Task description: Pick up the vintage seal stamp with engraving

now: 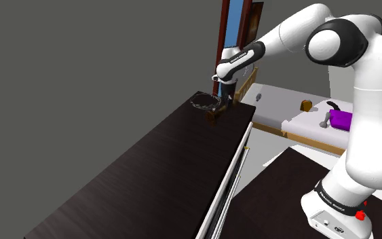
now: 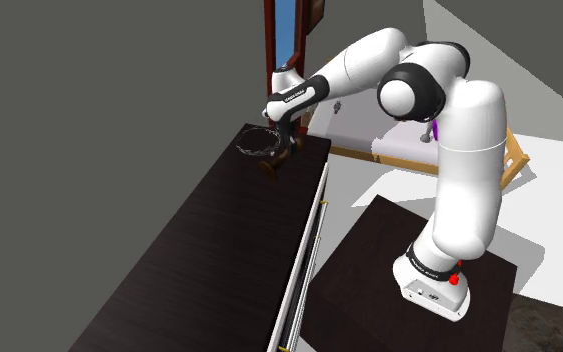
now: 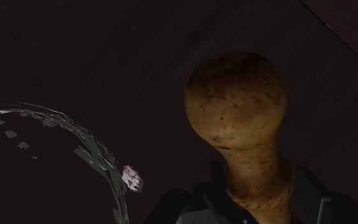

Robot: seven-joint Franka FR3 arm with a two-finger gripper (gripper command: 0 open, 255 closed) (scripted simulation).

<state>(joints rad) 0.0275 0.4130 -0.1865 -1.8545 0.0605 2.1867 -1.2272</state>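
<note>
The seal stamp is tan-brown with a round knob and a narrow neck. My gripper is shut on that neck, with one black finger on each side. In the shoulder view the stamp hangs under the gripper at the far end of the dark tabletop, close to the surface; whether it touches I cannot tell. The second exterior view shows the same: the stamp below the gripper.
A thin green ring-shaped wreath lies right beside the stamp, towards the wall. The table's white front edge runs along its right side. Beyond it stands a bed with a purple object.
</note>
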